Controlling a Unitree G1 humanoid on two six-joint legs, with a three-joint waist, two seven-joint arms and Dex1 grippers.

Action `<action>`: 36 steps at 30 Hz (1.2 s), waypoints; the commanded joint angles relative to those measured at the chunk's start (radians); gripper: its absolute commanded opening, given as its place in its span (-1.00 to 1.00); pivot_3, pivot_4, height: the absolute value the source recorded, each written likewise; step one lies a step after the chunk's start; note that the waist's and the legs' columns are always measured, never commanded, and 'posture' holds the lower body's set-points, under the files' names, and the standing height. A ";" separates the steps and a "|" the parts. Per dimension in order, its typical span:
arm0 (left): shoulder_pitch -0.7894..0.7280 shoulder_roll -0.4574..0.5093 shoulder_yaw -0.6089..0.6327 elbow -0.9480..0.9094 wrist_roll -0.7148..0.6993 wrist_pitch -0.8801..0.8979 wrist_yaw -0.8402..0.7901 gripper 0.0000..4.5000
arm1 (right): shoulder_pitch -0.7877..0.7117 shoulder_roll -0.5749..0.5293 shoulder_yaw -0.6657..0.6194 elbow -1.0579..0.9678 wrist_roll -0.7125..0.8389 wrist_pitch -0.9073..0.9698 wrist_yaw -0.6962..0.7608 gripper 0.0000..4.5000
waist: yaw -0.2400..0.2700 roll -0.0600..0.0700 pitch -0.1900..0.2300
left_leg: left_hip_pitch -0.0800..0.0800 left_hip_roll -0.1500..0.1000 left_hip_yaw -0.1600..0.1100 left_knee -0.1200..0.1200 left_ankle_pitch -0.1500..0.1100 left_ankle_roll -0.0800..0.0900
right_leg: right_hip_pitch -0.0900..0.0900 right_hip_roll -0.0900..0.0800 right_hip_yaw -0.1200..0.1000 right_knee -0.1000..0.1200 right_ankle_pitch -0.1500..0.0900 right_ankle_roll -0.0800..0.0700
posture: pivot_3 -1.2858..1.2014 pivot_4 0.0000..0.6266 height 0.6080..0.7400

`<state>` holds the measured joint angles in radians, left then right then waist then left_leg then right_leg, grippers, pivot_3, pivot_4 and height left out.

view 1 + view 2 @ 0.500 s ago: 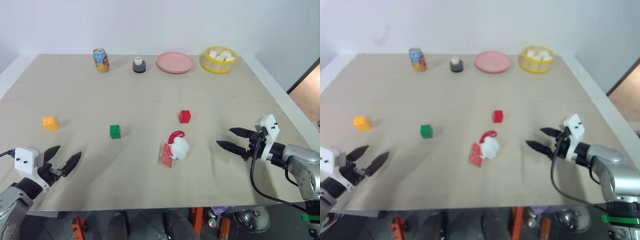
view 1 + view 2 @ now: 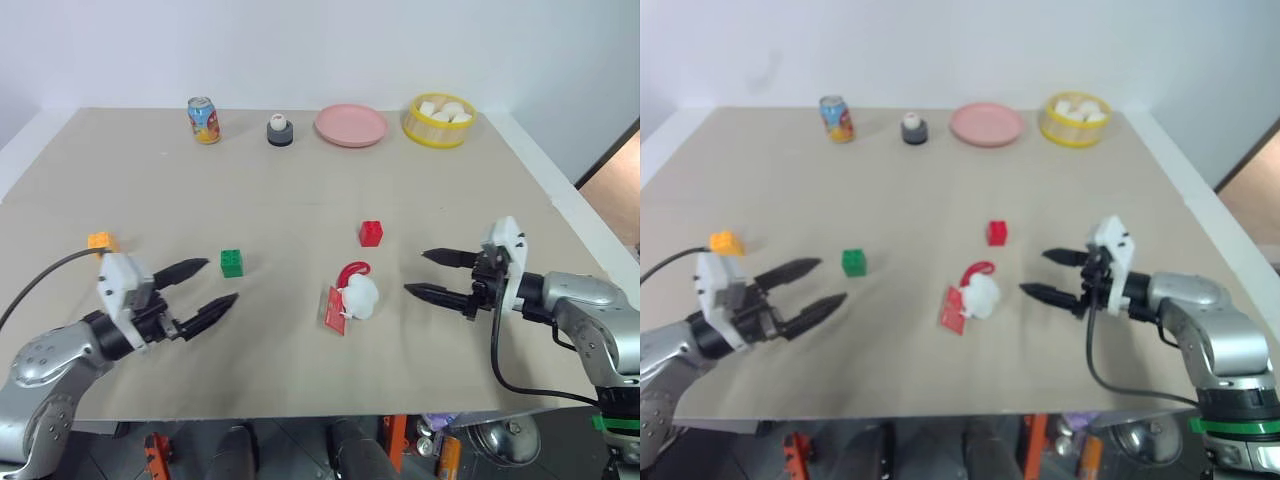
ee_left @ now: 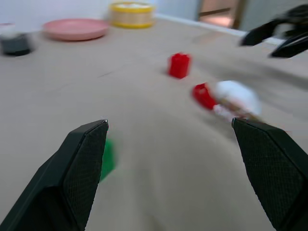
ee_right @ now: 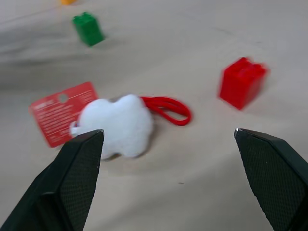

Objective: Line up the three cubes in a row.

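Observation:
Three small studded cubes lie apart on the tan table [image 2: 300, 180]. The red cube [image 2: 370, 233] sits mid-table, the green cube [image 2: 231, 263] left of it, and the orange-yellow cube [image 2: 100, 241] far left, partly behind my left wrist. My left gripper [image 2: 205, 290] is open with nothing in it, its tips just short of the green cube [image 3: 107, 159]. Off to the right, my right gripper [image 2: 427, 275] is open and empty too, pointing at the white plush toy with the red cube [image 4: 241, 83] beyond it.
A white plush toy with a red tag and loop [image 2: 352, 296] lies between the grippers. Along the far edge stand a soda can [image 2: 203, 120], a small dark cup [image 2: 279, 130], a pink plate [image 2: 350, 125] and a yellow basket of white pieces [image 2: 438, 118].
My left gripper has swung in from the near-left corner toward the green cube. The right gripper has moved left, closer to the plush toy. The cubes have not moved.

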<state>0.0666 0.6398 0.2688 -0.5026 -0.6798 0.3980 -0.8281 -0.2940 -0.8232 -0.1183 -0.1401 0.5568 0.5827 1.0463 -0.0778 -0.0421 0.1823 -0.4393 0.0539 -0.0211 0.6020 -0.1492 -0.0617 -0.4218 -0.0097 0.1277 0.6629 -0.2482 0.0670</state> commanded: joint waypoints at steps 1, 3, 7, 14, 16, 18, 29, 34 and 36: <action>-0.161 0.028 -0.162 -0.016 0.019 0.010 -0.105 0.89 | -0.129 0.021 0.131 0.012 -0.056 -0.056 0.095 1.00 | 0.000 0.001 0.000 | 0.000 0.000 0.000 0.000 0.000 0.000 | 0.000 0.000 0.000 0.000 0.000 0.000 | 0.03 -0.52 1.00; -0.219 0.028 -0.216 0.025 0.046 -0.005 -0.147 0.89 | -0.180 0.042 0.184 0.050 -0.086 -0.083 0.123 1.00 | -0.002 0.001 0.000 | 0.000 0.000 0.000 0.001 0.000 0.001 | 0.000 0.002 0.000 0.000 0.002 0.001 | 0.03 -0.52 1.00; -0.293 0.015 -0.278 0.094 0.083 -0.045 -0.211 0.89 | -0.250 0.096 0.261 0.141 -0.150 -0.151 0.159 1.00 | -0.002 0.001 0.000 | 0.001 0.001 -0.001 0.001 0.000 0.001 | 0.002 0.002 0.000 0.000 0.002 0.001 | 0.03 -0.52 1.00; -0.335 -0.005 -0.315 0.137 0.110 -0.077 -0.256 0.89 | -0.284 0.163 0.346 0.267 -0.242 -0.263 0.208 1.00 | 0.000 0.001 0.001 | -0.001 0.000 -0.003 0.000 0.000 0.001 | 0.001 0.003 0.000 0.000 0.002 0.006 | 0.03 -0.52 1.00; -0.334 -0.008 -0.312 0.138 0.108 -0.079 -0.262 0.89 | -0.291 0.178 0.358 0.309 -0.263 -0.291 0.216 1.00 | 0.000 0.001 0.001 | -0.001 0.000 -0.004 0.000 0.000 0.002 | 0.002 0.003 0.000 0.001 0.002 0.006 | 0.03 -0.52 1.00; -0.333 -0.010 -0.314 0.142 0.114 -0.086 -0.265 0.92 | -0.297 0.194 0.365 0.342 -0.281 -0.321 0.227 0.89 | 0.000 0.001 0.001 | 0.000 0.000 -0.004 0.000 0.000 0.002 | 0.002 0.003 0.000 0.001 0.002 0.006 | 0.03 -0.52 1.00; -0.375 -0.050 -0.341 0.180 0.144 -0.115 -0.270 0.93 | -0.301 0.221 0.345 0.406 -0.317 -0.350 0.242 -0.72 | 0.000 0.001 0.001 | 0.002 0.000 -0.005 0.004 0.001 0.002 | 0.005 0.004 -0.001 0.002 0.003 0.003 | 0.03 -0.52 1.00; -0.418 -0.084 -0.366 0.237 0.171 -0.159 -0.294 0.93 | -0.249 0.183 0.298 0.344 -0.293 -0.300 0.220 -0.72 | 0.001 0.001 0.001 | 0.002 0.000 -0.006 0.005 0.001 0.003 | 0.006 0.004 -0.001 0.002 0.003 0.003 | 0.03 -0.52 1.00; -0.433 -0.098 -0.378 0.261 0.183 -0.177 -0.303 0.93 | -0.219 0.156 0.266 0.311 -0.283 -0.280 0.204 -0.72 | 0.004 0.001 0.000 | 0.002 0.000 -0.006 0.006 0.001 0.003 | 0.007 0.004 -0.001 0.002 0.003 0.003 | 0.03 -0.52 1.00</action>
<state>-0.3450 0.5519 -0.1053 -0.2483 -0.5076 0.2518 -1.1211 -0.5346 -0.6284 0.1969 0.2075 0.2687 0.2814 1.2651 -0.0736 -0.0407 0.1827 -0.4376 0.0536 -0.0278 0.6080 -0.1480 -0.0591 -0.4146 -0.0060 0.1264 0.6646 -0.2450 0.0704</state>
